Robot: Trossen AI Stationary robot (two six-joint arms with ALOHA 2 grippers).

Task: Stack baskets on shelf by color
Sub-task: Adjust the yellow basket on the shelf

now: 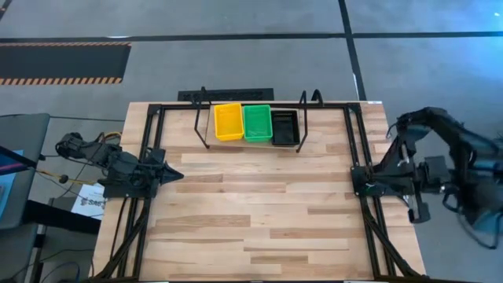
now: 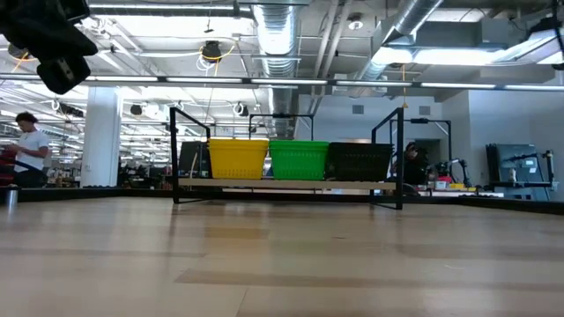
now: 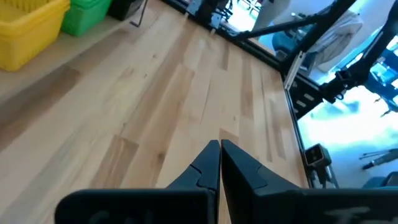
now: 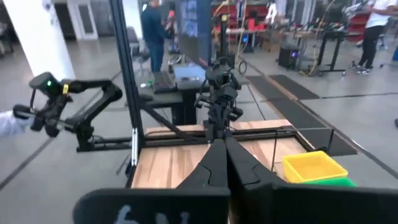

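Three baskets stand side by side on the shelf (image 1: 206, 118) at the table's far side: yellow (image 1: 228, 121) on the left, green (image 1: 257, 123) in the middle, black (image 1: 284, 126) on the right. In the low view the yellow (image 2: 238, 158), green (image 2: 298, 159) and black (image 2: 359, 161) baskets rest by their bottoms on the shelf's deck (image 2: 286, 185). My left gripper (image 1: 176, 174) is shut and holds nothing; it hovers over the table's left edge, pointing right (image 3: 219, 144). My right gripper (image 1: 355, 179) is shut and holds nothing; it is at the right edge, pointing left (image 4: 221, 142).
A black frame (image 1: 149, 157) edges the wooden table (image 1: 259, 212) on the left and right (image 1: 363, 157). Bare wood lies between the grippers and in front of the shelf. People stand in the room beyond (image 2: 31, 150), away from the table.
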